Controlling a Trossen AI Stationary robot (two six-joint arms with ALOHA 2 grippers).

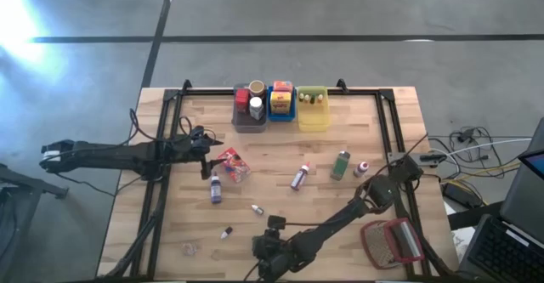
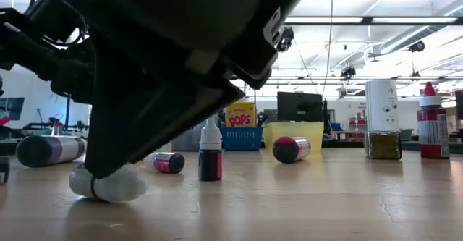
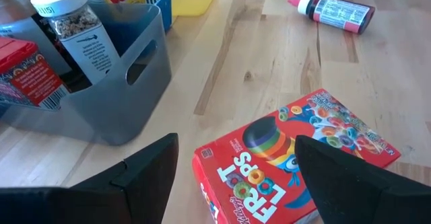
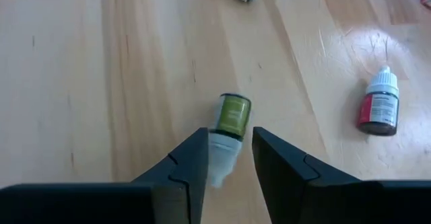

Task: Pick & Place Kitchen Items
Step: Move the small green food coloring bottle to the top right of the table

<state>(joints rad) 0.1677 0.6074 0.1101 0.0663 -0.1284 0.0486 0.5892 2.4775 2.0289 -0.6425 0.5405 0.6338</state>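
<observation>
A small bottle (image 4: 229, 126) with a green label and a white cap lies on its side near the middle of the table's near edge. My right gripper (image 4: 229, 162) is open and slants down over it, one finger on each side of the cap end. The low view shows the bottle (image 2: 108, 186) under a dark fingertip. In the high view the right gripper (image 1: 273, 229) hides it. My left gripper (image 3: 236, 173) is open at the table's left, its fingers standing just short of a red cereal packet (image 3: 296, 153) lying flat. More small bottles and jars lie scattered mid-table. My right gripper's fingers stand on either side of the bottle's white cap end (image 4: 222, 158), slanting down from above and lying along the bottle. A gap shows beside one finger. I cannot tell whether the other finger touches the cap. The bottle rests on its side on the table.
A grey bin (image 1: 249, 117), a blue bin (image 1: 281, 111) and a yellow bin (image 1: 312, 117) stand at the far edge, with items in them. An upright red-labelled dropper bottle (image 4: 378, 106) stands close to my right gripper. A red-framed mesh object (image 1: 393, 240) lies at the near right.
</observation>
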